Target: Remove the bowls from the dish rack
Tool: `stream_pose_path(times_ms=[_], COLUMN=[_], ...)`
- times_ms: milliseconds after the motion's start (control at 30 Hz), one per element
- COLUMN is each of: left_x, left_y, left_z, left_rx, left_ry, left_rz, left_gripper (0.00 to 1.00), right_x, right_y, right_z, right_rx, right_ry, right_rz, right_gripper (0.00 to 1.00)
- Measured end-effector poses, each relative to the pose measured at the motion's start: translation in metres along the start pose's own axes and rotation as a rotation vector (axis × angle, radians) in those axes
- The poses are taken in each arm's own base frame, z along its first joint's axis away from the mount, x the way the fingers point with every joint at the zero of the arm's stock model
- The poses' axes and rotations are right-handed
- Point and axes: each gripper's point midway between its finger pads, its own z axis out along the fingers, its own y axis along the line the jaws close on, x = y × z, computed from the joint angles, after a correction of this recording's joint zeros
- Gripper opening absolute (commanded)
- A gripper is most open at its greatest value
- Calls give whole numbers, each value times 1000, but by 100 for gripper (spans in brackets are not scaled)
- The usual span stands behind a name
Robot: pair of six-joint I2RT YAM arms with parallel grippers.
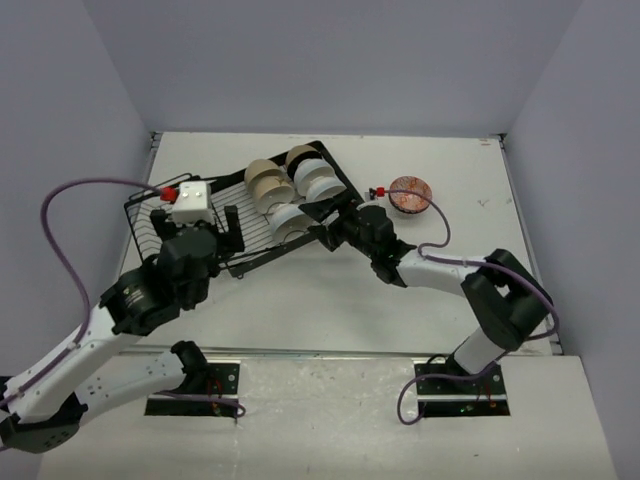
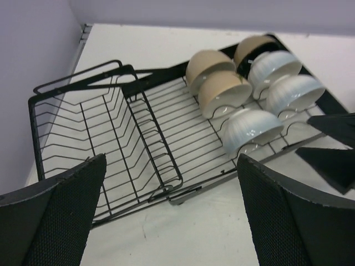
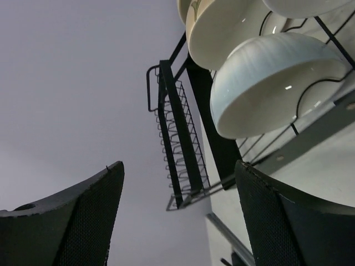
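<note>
Left wrist: black wire dish rack [image 2: 152,136], glossy ribbed white bowls [image 2: 252,127]; left claw [image 2: 171,163], right claw [image 3: 178,166] both released.

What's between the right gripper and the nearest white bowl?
Nothing but the dish rack's own edge rail and wires, as the right wrist view shows; the right gripper is open toward the white bowl.

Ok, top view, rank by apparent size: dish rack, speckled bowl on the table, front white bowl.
1. dish rack, clearly largest.
2. speckled bowl and front white bowl: look alike; the white one is tilted, so unranked.
</note>
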Motion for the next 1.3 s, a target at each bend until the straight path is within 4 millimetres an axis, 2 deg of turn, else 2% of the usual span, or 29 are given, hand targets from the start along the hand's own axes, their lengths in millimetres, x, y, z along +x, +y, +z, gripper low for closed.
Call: stream_pose_path(times_ms=[100,167,367,400,533,700,833,900,933,967,1067,1267,1300], left_x=[-9,-15,-12,-11,-9,-11,-11,-11,-11,-12,-13,-11,-11], left_y=[21,26,20,18,14,15,15,15,15,15,15,17,16], left_z=[-13,-18,-12,-11,-10,-11,-12,-12,-12,-13,-14,-16,-16], left_rx=[14,27,33,33,46,54,56,59,60,63,71,81,83], left_ry=[-97,-142,-146,-142,-135,-142,-143,-143,-144,-144,-148,-152,-151], left_rz=[-93,-136,-112,-106,-95,-100,-102,-102,-103,-104,-110,-110,-108], left_gripper=[100,100,100,100,100,100,100,100,100,100,100,100,100], right_x=[-1,-3,-8,-8,-9,-2,9,14,16,19,22,18,16], right_y=[-2,-8,-41,-46,-49,-52,-46,-43,-42,-41,-37,-31,-32], right_z=[32,47,72,75,88,97,102,103,103,103,104,105,105], right_rx=[11,20,74,82,64,39,0,-17,-27,-34,-61,-101,-101], right_ry=[-43,-68,-120,-124,-142,-156,-155,-158,-158,-158,-163,-195,-202], right_rz=[62,90,127,127,131,129,134,140,144,145,162,178,176], right_gripper=[77,73,67,62,59,53,44,43,40,31,21,16,11])
